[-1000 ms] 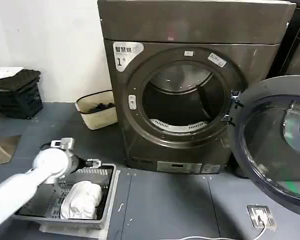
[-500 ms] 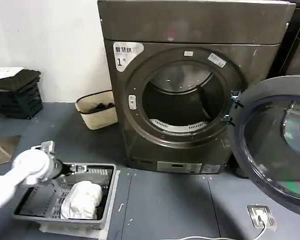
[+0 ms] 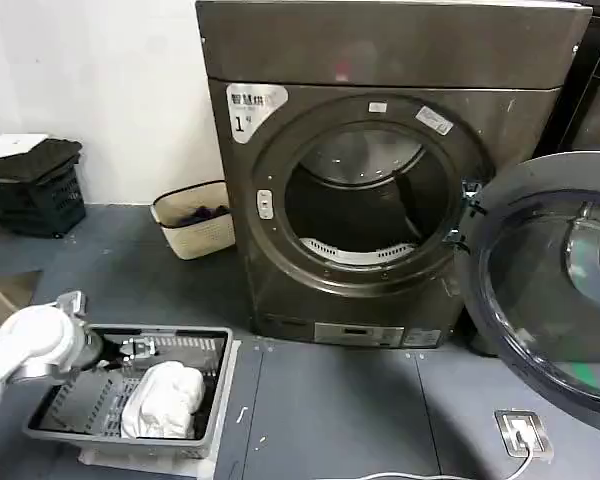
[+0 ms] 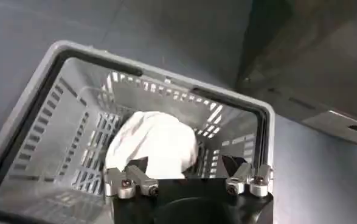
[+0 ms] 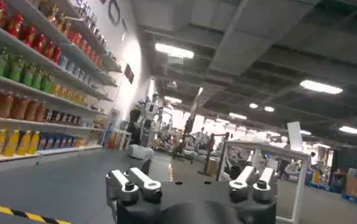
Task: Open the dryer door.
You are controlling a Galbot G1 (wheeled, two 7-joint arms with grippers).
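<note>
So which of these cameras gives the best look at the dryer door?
The head view: the dryer door hangs swung wide open at the machine's right, glass and rim plain to see. The left wrist view looks down into a grey basket beside the machine's base, and the right wrist view faces shelves, away from the door.

The dryer door hangs swung wide to the right, leaving the round drum opening unblocked from the front. The grey floor before the machine lies bare, while a laundry basket with white cloth occupies the lower left.

White arm, black end effector — silver screws
</note>
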